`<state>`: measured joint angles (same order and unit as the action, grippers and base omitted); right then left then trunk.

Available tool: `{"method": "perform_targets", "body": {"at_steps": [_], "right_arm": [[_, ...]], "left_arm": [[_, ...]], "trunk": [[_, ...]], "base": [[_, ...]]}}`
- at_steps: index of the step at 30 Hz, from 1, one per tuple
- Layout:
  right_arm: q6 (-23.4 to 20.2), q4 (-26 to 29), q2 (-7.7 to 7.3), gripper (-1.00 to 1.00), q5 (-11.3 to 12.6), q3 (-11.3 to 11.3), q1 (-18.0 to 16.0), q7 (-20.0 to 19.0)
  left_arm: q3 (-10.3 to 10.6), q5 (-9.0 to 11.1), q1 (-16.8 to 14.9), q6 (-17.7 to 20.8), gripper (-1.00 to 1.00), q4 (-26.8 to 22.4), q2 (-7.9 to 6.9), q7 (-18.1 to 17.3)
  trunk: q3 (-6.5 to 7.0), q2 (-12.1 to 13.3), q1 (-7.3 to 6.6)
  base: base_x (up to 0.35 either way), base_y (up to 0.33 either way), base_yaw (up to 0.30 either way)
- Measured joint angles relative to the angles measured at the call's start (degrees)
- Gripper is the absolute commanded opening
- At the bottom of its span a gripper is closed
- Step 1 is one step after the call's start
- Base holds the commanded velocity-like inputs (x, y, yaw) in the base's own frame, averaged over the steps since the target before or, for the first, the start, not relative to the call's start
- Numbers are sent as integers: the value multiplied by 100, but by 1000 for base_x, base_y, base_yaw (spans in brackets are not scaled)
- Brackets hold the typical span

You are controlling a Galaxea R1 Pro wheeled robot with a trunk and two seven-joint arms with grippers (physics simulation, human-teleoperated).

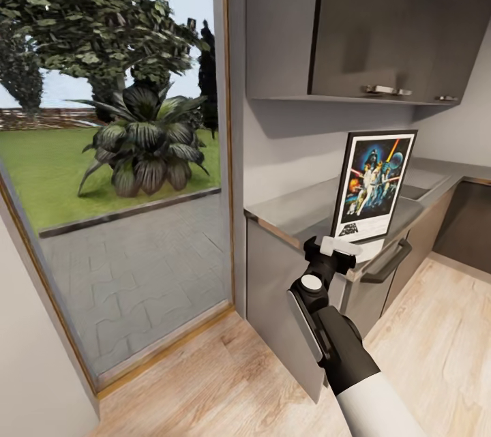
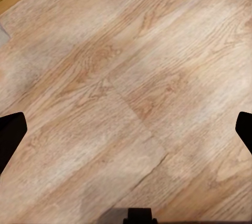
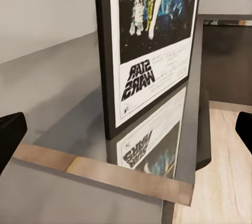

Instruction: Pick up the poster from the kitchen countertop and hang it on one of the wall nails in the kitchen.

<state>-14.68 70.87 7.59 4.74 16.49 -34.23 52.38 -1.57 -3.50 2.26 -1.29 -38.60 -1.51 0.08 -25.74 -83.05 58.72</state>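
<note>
Grey brushed-metal kitchen countertop (image 1: 300,208), a long slab with a thin edge over flat grey cabinet fronts with dark bar handles (image 1: 389,261), carries the task's object close to its front lip. Pale wood-grain floor planks (image 2: 126,77) lie under the left gripper (image 2: 126,124), whose dark fingertips sit wide apart with nothing between them. Standing upright on the slab is the thin black-framed rectangular Star Wars poster (image 1: 374,185), white inner border around dark blue artwork, its image mirrored in the glossy metal. The right gripper (image 1: 332,248), black with a white fingertip section, hovers just before the counter edge, below the poster's lower corner; from its wrist view the fingers stand spread and empty. To grasp well, I judge it should rise and close on the frame's near vertical edge, pinching the rigid frame squarely so the thin panel does not tip backwards.
</note>
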Motion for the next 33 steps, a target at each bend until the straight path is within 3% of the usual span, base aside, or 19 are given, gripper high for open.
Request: {"method": "perform_targets", "body": {"at_steps": [8, 23, 33], "right_arm": [[2, 0, -1, 100, -2, 0, 4, 0], [8, -24, 0, 100, -12, -8, 9, 0], [30, -142, 0, 100, -9, -8, 7, -2]], "left_arm": [[0, 0, 0, 0, 100, 0, 0, 0], [-2, 0, 0, -1, 100, 1, 0, 0], [-257, 0, 0, 0, 100, 0, 0, -15]], "trunk": [[0, 0, -1], [0, 0, -1], [0, 0, 0]], "base": [[194, 0, 0], [56, -27, 0], [81, -63, 0]]}}
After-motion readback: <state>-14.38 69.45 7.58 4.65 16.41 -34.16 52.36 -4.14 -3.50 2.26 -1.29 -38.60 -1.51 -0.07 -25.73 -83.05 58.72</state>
